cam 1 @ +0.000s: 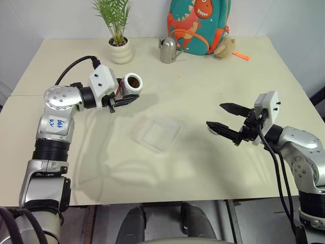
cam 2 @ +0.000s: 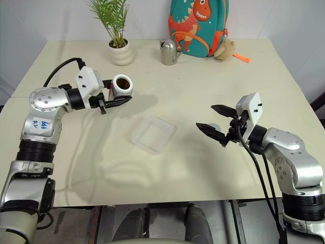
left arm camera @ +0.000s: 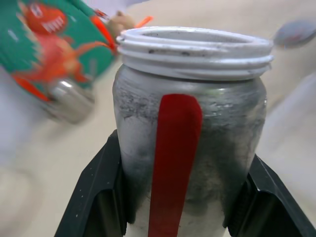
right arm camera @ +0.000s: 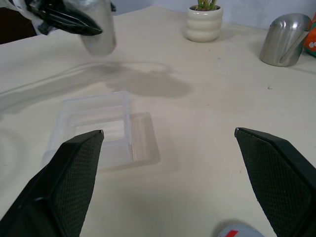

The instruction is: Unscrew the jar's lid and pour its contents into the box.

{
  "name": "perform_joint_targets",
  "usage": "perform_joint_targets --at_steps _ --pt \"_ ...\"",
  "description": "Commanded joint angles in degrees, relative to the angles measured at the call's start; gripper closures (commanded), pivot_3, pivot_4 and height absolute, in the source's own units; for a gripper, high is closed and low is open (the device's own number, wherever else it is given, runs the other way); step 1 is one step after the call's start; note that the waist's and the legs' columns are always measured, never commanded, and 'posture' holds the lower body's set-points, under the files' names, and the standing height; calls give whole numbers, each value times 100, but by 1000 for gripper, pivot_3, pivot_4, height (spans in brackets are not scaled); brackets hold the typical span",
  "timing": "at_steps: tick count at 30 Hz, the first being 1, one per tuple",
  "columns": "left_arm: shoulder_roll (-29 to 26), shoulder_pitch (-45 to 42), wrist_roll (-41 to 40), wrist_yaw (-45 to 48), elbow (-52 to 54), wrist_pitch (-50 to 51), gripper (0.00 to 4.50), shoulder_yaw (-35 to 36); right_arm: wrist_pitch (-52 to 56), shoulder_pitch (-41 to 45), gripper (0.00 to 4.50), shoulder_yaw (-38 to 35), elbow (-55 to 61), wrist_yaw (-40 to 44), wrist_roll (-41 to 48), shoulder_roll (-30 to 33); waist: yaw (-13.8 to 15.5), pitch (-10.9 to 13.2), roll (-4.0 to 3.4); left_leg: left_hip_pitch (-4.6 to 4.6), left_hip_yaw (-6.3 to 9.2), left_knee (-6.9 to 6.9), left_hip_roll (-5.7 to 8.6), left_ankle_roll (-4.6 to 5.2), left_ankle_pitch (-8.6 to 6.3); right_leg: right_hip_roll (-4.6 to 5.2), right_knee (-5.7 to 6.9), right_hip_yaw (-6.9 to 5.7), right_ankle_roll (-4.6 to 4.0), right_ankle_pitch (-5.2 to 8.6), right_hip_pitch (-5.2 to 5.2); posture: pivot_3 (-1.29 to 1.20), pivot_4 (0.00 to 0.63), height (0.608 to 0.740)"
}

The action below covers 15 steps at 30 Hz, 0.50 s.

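Left eye view: my left claw [cam 1: 123,100] is clamped on the jar [cam 1: 130,84], which is lidless and nearly upright above the counter [cam 1: 203,91], its open mouth facing the camera. I can see the brown contents [cam 1: 133,81] inside. The clear box [cam 1: 157,132] lies on the counter, near the jar but lower and toward the middle, and looks empty from here. My right claw [cam 1: 227,122] hangs spread wide with nothing between its fingers.

Right eye view: same layout; a grey round shape [cam 2: 215,127] peeks out just behind the right claw's lower finger, which I take to be the lid.

Left wrist view: both fingers press the jar's silvery sides, red stripe between them, whitish threaded neck bare.

Right wrist view: the fingers stand far apart, the box lies beyond them, and the grey lid with its red mark rests on the counter near them.

I judge the unscrewing done; what remains is carrying the jar over the box and tipping it.
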<state>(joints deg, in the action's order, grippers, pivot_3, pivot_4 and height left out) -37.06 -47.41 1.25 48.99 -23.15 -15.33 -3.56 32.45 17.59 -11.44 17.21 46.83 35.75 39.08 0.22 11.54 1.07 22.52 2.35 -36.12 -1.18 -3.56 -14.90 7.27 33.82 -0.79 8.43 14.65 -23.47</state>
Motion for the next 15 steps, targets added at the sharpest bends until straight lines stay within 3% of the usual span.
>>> perform_joint_targets --at_steps 1,3,10,15 --pt "-112 -144 1097 -1020 5 -1668 2569 -213 -39 0 25 -40 229 -37 78 -29 14 0 0 2 -1 0 0 0 0 0 -1 0 1 0 -1 0 150 740" --pt "-80 -243 1456 -1538 -206 -2286 2569 -246 -4 49 25 -30 245 -29 128 -52 24 0 0 2 -2 -1 0 0 -1 0 0 0 2 -1 -2 0 150 740" --pt "-575 -837 4097 -4172 -746 -4058 2569 -795 356 150 25 131 653 406 605 131 23 0 0 -10 -4 -3 0 1 -1 0 5 2 3 -2 -1 0 150 740" --pt "-846 -1177 6262 -6399 -451 -4164 2569 -1559 407 336 25 342 704 418 600 108 85 0 1 -7 -8 -2 2 1 -1 1 7 4 12 -7 2 0 150 740"
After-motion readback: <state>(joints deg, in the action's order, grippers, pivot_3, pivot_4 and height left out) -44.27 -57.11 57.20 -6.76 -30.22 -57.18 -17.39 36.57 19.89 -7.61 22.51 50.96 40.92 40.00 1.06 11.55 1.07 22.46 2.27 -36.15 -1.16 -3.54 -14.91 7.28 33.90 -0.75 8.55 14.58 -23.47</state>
